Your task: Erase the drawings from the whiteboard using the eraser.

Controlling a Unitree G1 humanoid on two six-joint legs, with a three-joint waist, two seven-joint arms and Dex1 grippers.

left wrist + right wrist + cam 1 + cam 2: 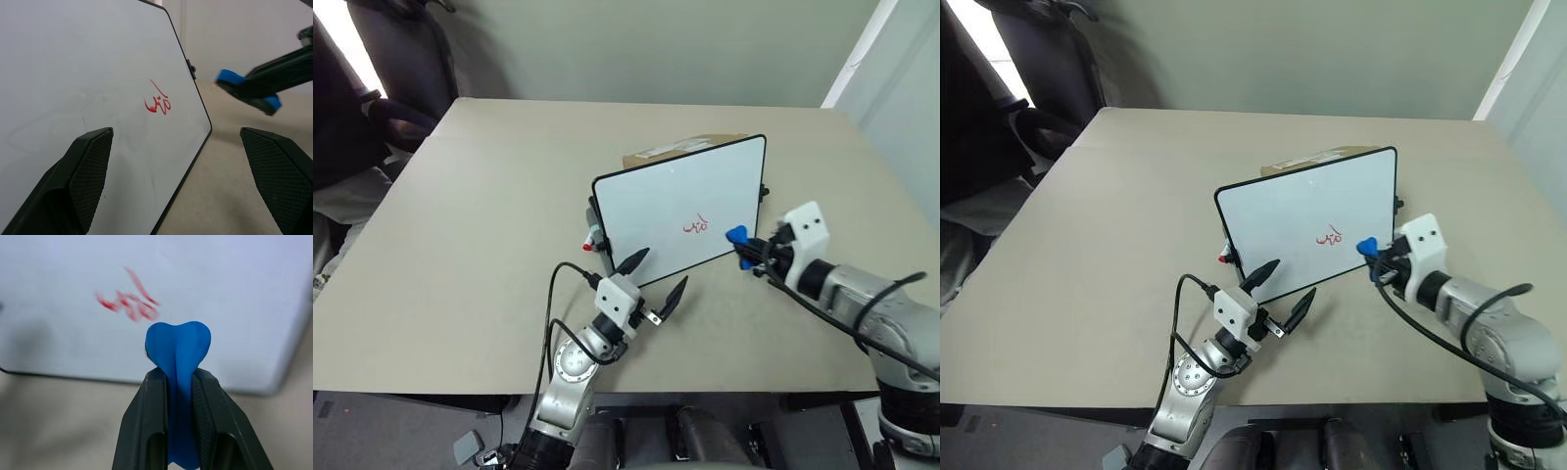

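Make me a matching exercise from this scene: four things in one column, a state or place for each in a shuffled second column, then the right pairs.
1. eraser
2. drawings
3. left end effector
4. whiteboard

A. open, at the board's lower edge
B. red, not yet wiped
C. propped up, tilted on the table
D. pinched in the right end effector

Pairs: 1-D, 2-B, 3-A, 4-C

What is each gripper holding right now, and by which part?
The right gripper pinches the blue eraser by its lower middle, its top bulging out. The left gripper is open, holding nothing.
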